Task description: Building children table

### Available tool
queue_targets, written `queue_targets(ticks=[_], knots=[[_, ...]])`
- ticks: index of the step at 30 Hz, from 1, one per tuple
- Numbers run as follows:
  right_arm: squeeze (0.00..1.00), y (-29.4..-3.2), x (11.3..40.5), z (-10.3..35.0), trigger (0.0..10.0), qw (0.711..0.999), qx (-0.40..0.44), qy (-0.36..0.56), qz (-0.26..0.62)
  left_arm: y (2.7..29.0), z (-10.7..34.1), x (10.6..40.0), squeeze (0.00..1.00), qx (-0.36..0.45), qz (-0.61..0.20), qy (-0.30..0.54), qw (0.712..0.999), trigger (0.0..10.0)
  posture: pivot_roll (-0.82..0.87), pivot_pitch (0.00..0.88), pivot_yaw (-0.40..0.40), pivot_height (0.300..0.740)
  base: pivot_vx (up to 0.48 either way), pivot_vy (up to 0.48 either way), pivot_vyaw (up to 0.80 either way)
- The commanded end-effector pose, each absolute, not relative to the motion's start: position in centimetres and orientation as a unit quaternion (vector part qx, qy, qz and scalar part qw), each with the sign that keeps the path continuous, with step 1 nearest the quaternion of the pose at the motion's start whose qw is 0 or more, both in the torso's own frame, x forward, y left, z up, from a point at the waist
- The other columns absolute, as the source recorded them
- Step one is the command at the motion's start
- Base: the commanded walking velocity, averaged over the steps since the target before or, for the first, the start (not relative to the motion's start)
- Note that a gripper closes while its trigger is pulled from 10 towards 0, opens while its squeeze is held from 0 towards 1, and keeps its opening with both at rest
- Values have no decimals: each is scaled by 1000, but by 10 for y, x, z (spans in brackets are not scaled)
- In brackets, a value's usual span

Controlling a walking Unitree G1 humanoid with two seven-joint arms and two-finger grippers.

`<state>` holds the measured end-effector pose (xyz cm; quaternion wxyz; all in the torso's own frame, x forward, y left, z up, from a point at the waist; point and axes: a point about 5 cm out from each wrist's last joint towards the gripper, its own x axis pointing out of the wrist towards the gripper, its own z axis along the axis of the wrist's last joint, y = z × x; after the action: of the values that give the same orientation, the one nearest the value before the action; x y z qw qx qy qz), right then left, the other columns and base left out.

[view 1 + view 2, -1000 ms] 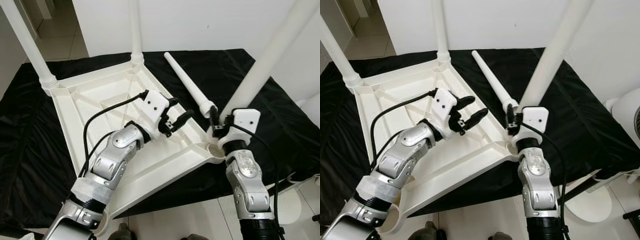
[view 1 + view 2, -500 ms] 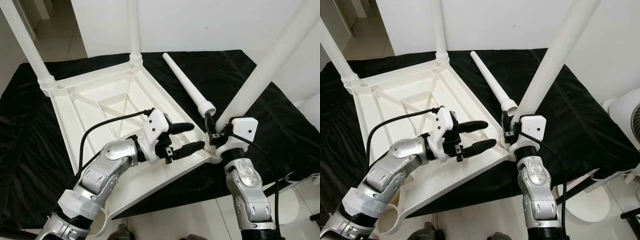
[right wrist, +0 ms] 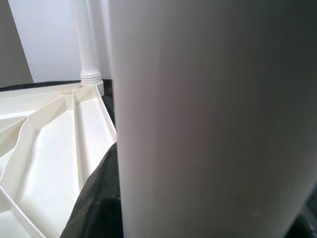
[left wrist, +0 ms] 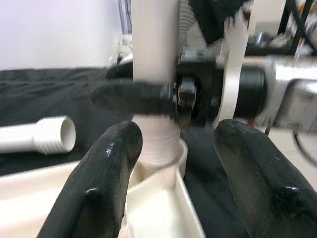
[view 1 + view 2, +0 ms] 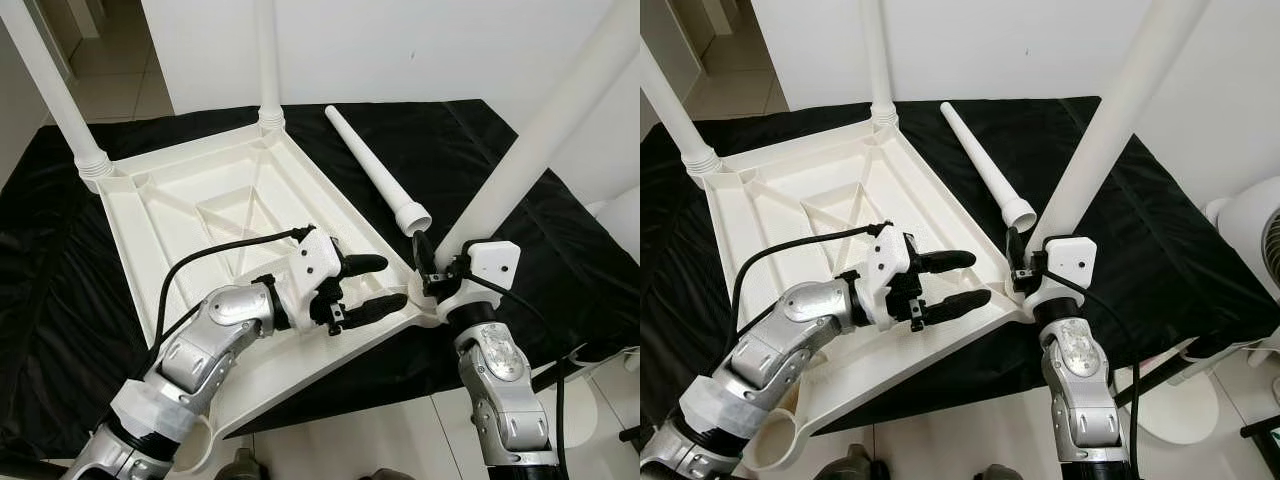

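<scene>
The white table top (image 5: 215, 205) lies upside down on a black cloth. Legs stand in its two far corners (image 5: 75, 115) (image 5: 268, 60). A third leg (image 5: 540, 130) stands tilted in the near right corner socket (image 4: 158, 148), and my right gripper (image 5: 432, 268) is shut on its base. My left gripper (image 5: 385, 283) is open, its fingers (image 4: 106, 168) pointing at that socket from the table-top side, a short way off the leg. A loose fourth leg (image 5: 375, 165) lies on the cloth beyond the corner.
The black cloth (image 5: 50, 300) covers a low surface whose front edge is near my body. A white fan (image 5: 1250, 230) stands on the floor at the right. The near left corner socket (image 5: 775, 440) holds nothing. A wall rises behind.
My left gripper has swung from above the middle of the table top to the near right corner, fingers turned toward the held leg. The right gripper kept its hold.
</scene>
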<state>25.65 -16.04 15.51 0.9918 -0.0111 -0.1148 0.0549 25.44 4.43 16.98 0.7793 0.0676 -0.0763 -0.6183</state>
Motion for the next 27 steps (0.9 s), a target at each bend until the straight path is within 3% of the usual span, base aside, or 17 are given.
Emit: queue_targets(ticks=[1, 2, 8, 20, 27], knots=[[0, -166, 257, 153, 10000, 992, -6, -114, 51, 42, 161, 248, 0, 91, -657, -67, 745, 10000, 8, 18, -10, 740, 0, 0, 0], [0, -167, 257, 149, 10000, 993, -1, -107, 54, 42, 157, 254, 0, 109, -633, -67, 763, 10000, 8, 20, -13, 740, 0, 0, 0], [0, -169, 258, 145, 10000, 993, 5, -103, 56, 44, 157, 256, 0, 96, -623, -68, 774, 10000, 3, 23, -14, 740, 0, 0, 0], [0, -170, 259, 139, 10000, 993, -5, -94, 74, 43, 167, 253, 0, 79, -645, -84, 755, 10000, 9, 3, -6, 740, 0, 0, 0], [0, -168, 248, 121, 10000, 987, -61, -69, 130, 43, 171, 253, 0, 82, -650, -92, 750, 10000, 20, 0, -5, 740, 0, 0, 0]])
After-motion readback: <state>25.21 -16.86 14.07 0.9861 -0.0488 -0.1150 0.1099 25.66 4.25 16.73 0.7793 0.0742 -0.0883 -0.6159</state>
